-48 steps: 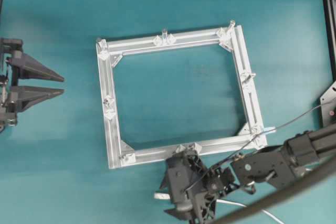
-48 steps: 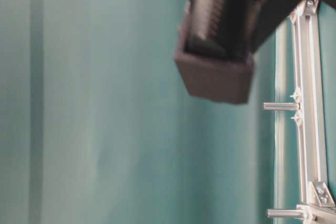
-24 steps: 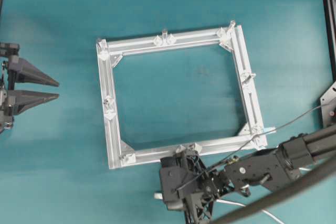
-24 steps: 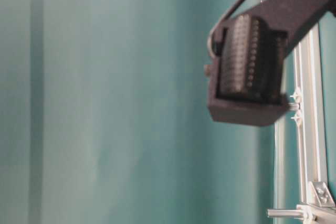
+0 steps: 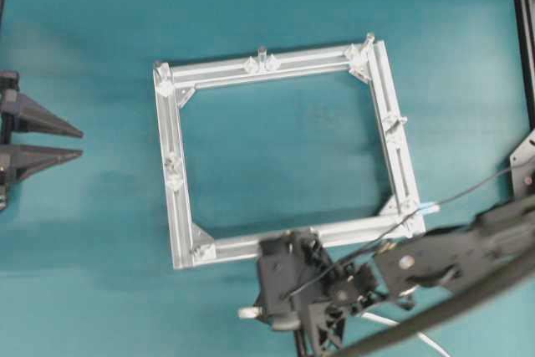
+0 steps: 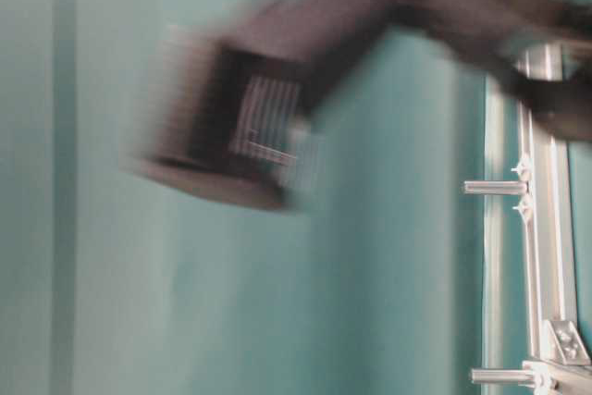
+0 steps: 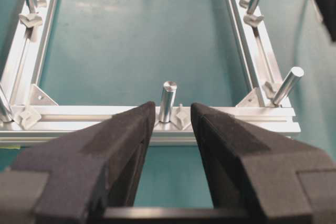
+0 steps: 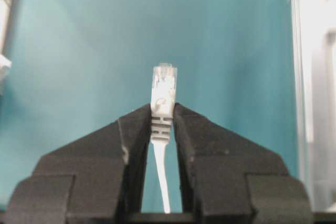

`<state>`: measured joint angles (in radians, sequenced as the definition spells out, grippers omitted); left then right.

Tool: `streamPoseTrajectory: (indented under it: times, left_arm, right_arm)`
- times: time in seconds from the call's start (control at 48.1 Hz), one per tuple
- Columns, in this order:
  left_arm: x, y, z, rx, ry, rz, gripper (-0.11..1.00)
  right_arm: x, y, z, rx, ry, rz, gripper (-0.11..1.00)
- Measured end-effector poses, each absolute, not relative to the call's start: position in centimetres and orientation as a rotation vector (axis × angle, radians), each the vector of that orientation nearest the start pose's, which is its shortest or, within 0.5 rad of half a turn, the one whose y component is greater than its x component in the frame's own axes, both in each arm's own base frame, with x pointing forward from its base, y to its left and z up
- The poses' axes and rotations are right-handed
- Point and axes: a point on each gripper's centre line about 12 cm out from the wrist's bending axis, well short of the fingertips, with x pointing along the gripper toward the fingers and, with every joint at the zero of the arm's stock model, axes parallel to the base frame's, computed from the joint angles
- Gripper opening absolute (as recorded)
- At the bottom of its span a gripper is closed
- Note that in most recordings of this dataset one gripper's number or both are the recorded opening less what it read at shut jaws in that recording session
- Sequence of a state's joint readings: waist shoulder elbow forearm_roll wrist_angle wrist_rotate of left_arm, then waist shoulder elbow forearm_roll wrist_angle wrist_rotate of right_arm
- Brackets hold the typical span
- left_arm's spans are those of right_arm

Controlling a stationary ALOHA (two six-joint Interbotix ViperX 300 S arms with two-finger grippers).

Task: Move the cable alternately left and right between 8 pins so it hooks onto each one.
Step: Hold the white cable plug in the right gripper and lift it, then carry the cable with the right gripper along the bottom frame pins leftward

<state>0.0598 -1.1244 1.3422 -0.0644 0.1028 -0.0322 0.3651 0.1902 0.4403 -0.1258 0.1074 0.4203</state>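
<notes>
Your right gripper pinches the cable by its plug; your left gripper waits with its jaws spread.

From the right wrist camera you see the white plug standing up between the two black fingers, its clear tip poking out above them and the cord running down into the gap behind. Overhead, that gripper sits just outside the near bar of the aluminium frame, with the plug tip showing white at its left side. Your left gripper hangs well apart from the frame, off its left side, fingers parted around nothing. Its wrist camera looks across the frame, one of the pins standing upright beyond the gap between the fingers. The table-level view is too blurred to read the arm.
</notes>
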Motion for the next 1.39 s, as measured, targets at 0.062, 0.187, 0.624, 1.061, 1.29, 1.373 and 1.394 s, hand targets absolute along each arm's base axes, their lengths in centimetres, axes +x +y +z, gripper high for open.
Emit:
streamPoseTrajectory:
  times: [0.062, 0.187, 0.624, 1.061, 1.29, 1.373, 1.394]
  left_arm:
    - [15.9, 0.9, 21.0, -0.106, 0.31, 0.068, 0.47]
    - [15.8, 0.9, 21.2, -0.104, 0.295, 0.067, 0.47]
    - [15.1, 0.8, 20.0, -0.082, 0.309, 0.063, 0.47]
    - [15.0, 0.8, 20.0, -0.083, 0.303, 0.063, 0.47]
    - [15.0, 0.6, 20.0, -0.079, 0.303, 0.049, 0.46]
    - [15.0, 0.3, 20.0, -0.073, 0.306, 0.028, 0.45]
    - [15.0, 0.2, 20.0, -0.075, 0.305, 0.02, 0.45]
  right_arm:
    - [41.1, 15.5, 16.9, 0.144, 0.75, 0.226, 0.15]
    - [39.6, 14.8, 18.9, 0.162, 0.767, 0.205, 0.15]
    - [35.5, 7.6, 20.5, 0.297, 0.882, -0.152, 0.15]
    - [37.7, 3.6, 16.7, 0.403, 0.874, -0.376, 0.15]
    - [41.3, 3.3, 17.5, 0.429, 0.818, -0.367, 0.15]
    - [42.4, 3.5, 17.9, 0.421, 0.8, -0.35, 0.15]
    - [42.6, 3.5, 18.0, 0.417, 0.797, -0.346, 0.15]
